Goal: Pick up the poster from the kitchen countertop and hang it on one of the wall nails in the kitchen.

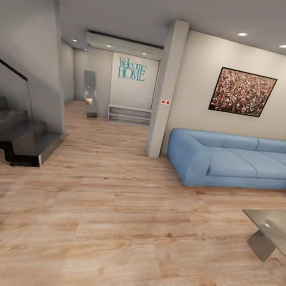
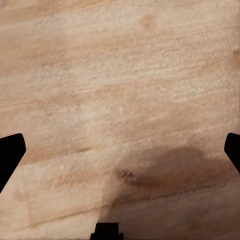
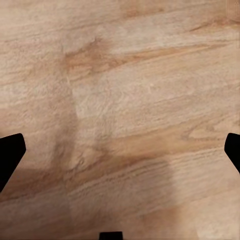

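The poster, the kitchen countertop and the wall nails are out of view. I am in a living room with a wooden floor (image 1: 113,231). In the left wrist view my left gripper (image 2: 120,150) hangs over bare floorboards, its dark fingertips (image 2: 11,152) wide apart with nothing between them. My right gripper (image 3: 120,150) is likewise open over the boards, its fingertips (image 3: 11,152) at the picture's edges, holding nothing.
A blue corner sofa (image 1: 238,162) stands at the right under a speckled brown-red painting (image 1: 242,92). A low table (image 1: 275,232) juts in at the near right. A pillar (image 1: 166,88) is mid-room, stairs (image 1: 11,134) at the left, and a hallway with a "Welcome HOME" wall (image 1: 132,70) lies beyond.
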Available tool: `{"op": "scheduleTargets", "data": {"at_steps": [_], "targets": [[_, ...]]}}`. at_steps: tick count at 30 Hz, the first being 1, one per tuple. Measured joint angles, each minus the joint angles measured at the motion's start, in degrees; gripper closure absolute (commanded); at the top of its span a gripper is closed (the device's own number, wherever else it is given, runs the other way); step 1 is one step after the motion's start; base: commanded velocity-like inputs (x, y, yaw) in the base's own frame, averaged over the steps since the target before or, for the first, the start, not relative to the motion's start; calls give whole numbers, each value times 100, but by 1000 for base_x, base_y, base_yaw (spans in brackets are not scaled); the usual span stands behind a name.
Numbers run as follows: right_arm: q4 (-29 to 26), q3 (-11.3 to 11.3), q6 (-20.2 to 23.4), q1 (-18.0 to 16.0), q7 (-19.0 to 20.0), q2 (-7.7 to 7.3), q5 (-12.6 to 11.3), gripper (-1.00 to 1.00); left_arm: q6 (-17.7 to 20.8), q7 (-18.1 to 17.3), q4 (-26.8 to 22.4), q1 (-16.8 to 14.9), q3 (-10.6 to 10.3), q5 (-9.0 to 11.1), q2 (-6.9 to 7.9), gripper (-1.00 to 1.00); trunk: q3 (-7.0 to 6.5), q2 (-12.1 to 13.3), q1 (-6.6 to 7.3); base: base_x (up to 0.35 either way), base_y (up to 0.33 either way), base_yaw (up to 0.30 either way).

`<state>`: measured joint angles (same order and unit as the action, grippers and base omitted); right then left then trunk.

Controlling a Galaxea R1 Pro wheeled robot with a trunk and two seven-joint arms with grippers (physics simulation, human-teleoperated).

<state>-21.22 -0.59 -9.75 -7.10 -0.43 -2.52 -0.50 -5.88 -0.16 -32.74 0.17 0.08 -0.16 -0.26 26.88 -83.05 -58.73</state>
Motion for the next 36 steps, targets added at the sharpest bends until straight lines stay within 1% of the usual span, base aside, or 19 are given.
{"op": "scheduleTargets", "data": {"at_steps": [7, 14, 21, 36], "targets": [[-3, 2, 0, 0, 9, 3, 2, -100, 0, 0, 2, 0, 0, -3, 0, -100, 3, 0, -1, -70, -138, 223], [5, 2, 8, 0, 23, -2, 9, -100, -2, 0, 8, -1, 0, -5, 0, -100, 4, 0, -2, -173, -263, 83], [8, 6, -3, 3, 13, 8, 12, -100, 0, 0, 10, 0, 0, -6, 0, -100, 4, 0, -1, -147, -248, 244], [10, 10, -2, 3, -3, 24, 33, -100, 11, 16, 12, 0, 8, -8, 5, -100, 4, 0, 0, -8, -18, 294]]}}
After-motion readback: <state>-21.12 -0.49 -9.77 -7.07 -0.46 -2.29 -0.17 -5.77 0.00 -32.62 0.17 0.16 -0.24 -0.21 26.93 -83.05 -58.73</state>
